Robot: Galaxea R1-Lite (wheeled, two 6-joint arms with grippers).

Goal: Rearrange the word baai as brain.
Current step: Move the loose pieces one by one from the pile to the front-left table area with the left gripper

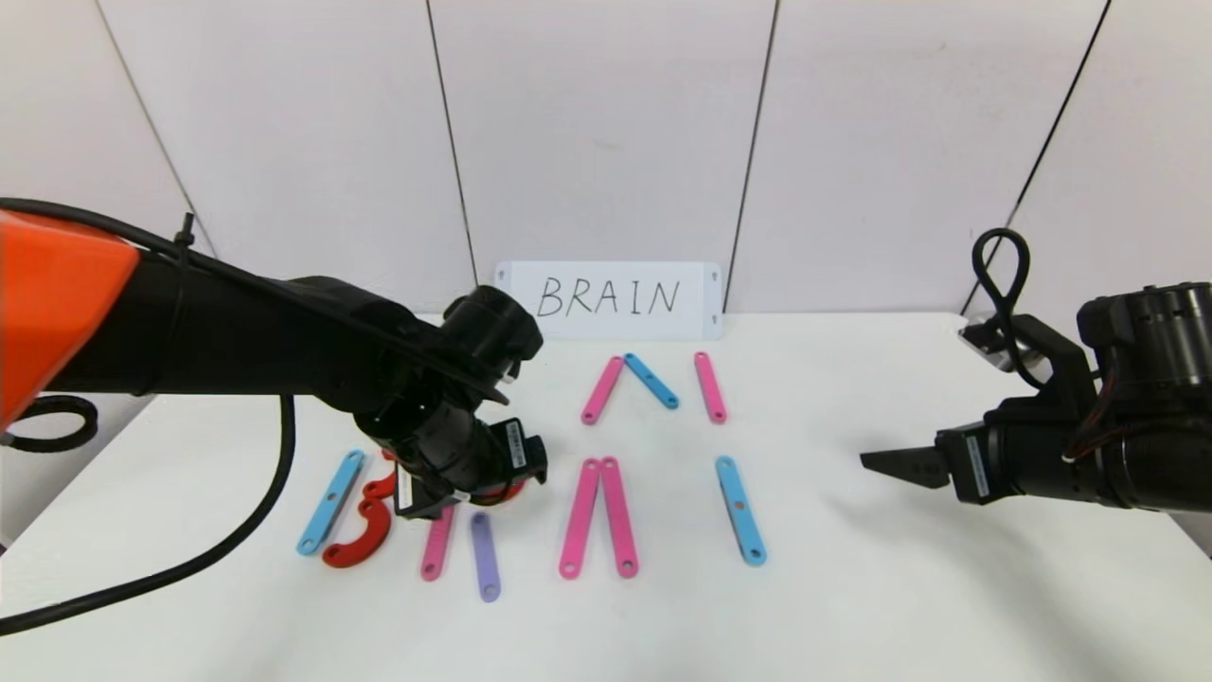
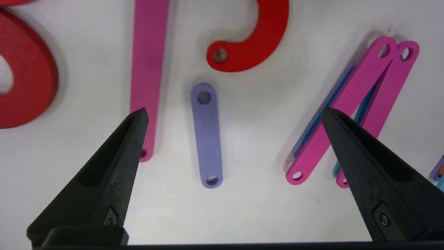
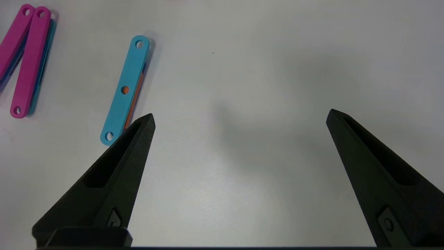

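The letters lie flat on the white table [image 1: 852, 587]. At the left are a blue bar [image 1: 329, 502] and red curves [image 1: 365, 532]. To their right come a pink bar [image 1: 437, 547], a short purple bar [image 1: 486, 557], two pink bars [image 1: 598, 516] meeting at the top, and a blue bar [image 1: 740, 510]. My left gripper [image 2: 235, 114] hangs open just above the purple bar [image 2: 207, 135], touching nothing, with a red curve [image 2: 256, 45] beyond it. My right gripper [image 3: 241, 117] stands open over bare table, right of the blue bar [image 3: 125, 90].
A white card [image 1: 611, 298] handwritten BRAIN leans on the back wall. In front of it lie a pink bar [image 1: 602, 389], a blue bar [image 1: 651, 380] and another pink bar [image 1: 709, 386]. A black cable [image 1: 189, 559] trails across the table's left side.
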